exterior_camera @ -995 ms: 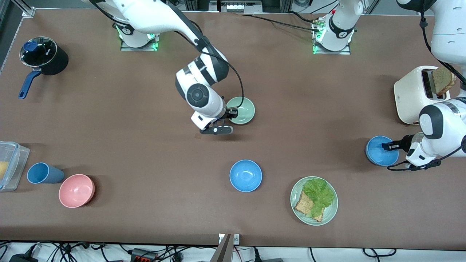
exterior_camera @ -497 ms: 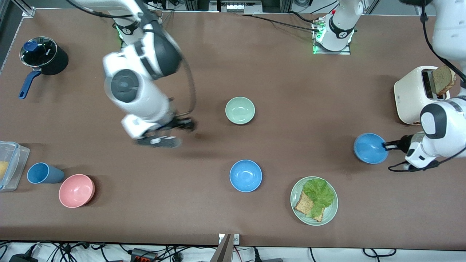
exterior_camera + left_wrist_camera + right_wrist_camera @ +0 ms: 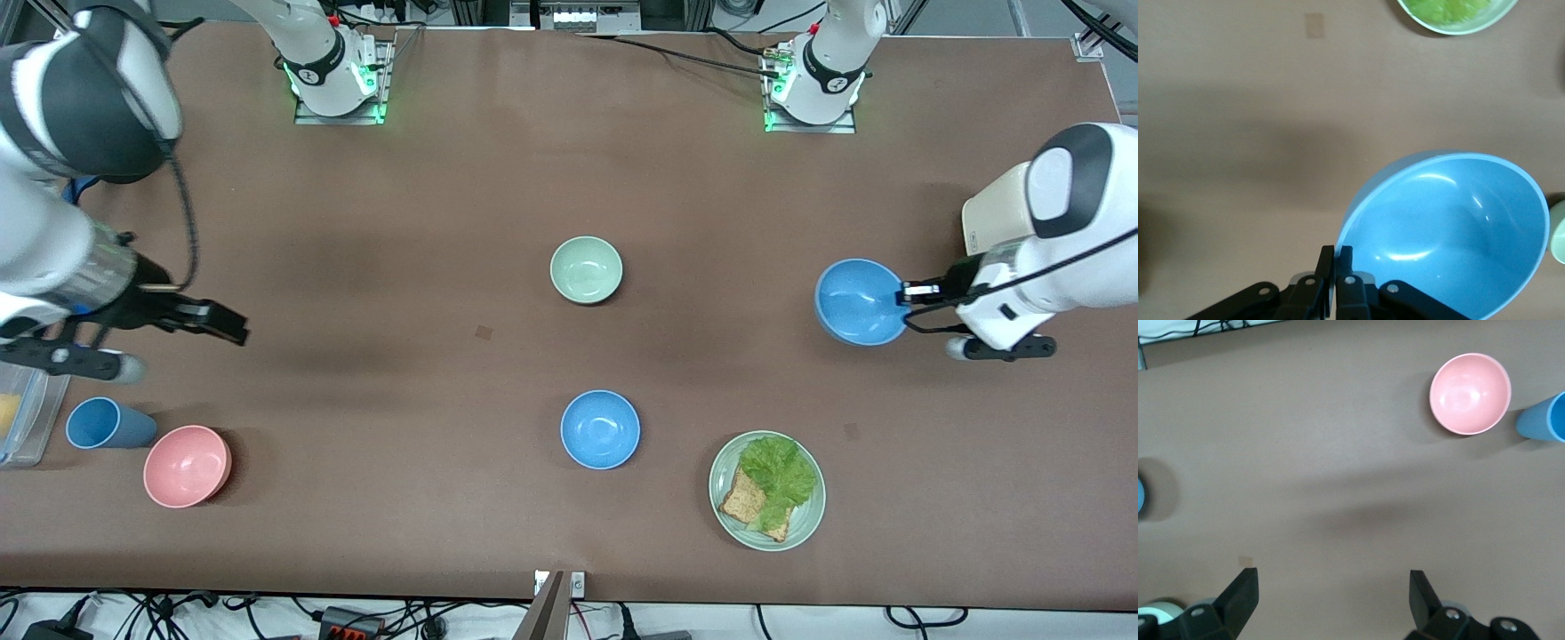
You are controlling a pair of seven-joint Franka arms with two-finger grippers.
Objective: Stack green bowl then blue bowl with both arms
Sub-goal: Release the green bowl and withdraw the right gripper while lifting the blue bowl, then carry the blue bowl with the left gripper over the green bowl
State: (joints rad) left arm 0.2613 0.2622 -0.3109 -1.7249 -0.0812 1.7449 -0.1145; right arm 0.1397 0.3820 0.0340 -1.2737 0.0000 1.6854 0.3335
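- The green bowl (image 3: 586,269) sits upright and empty on the table (image 3: 427,222), near the middle, with nothing stacked in it, so the stacking itself is not yet done
- The left gripper (image 3: 907,292) is clamped on the rim of a blue bowl (image 3: 859,301) and holds it clear of the table, at about 3 o'clock from the green bowl and well apart from it; the left wrist view shows the two fingers (image 3: 1335,267) pressed together on the rim of that bowl (image 3: 1451,233), which tilts a little
- A second blue bowl (image 3: 600,429) rests on the table at 6 o'clock from the green bowl, nearer the front camera, untouched
- The right gripper (image 3: 218,324) hangs over the table toward the right arm's end, at roughly 9 o'clock from the green bowl and well apart; the right wrist view shows its fingers (image 3: 1238,597) spread wide with nothing between them, so this arm seems to be waiting
- My judgement: the pick of the blue bowl is done; what is left is to carry it over the green bowl, lower it in level and let go
- The pink bowl (image 3: 188,466), blue cup (image 3: 105,423) and plate (image 3: 722,498) of lettuce and toast play no part
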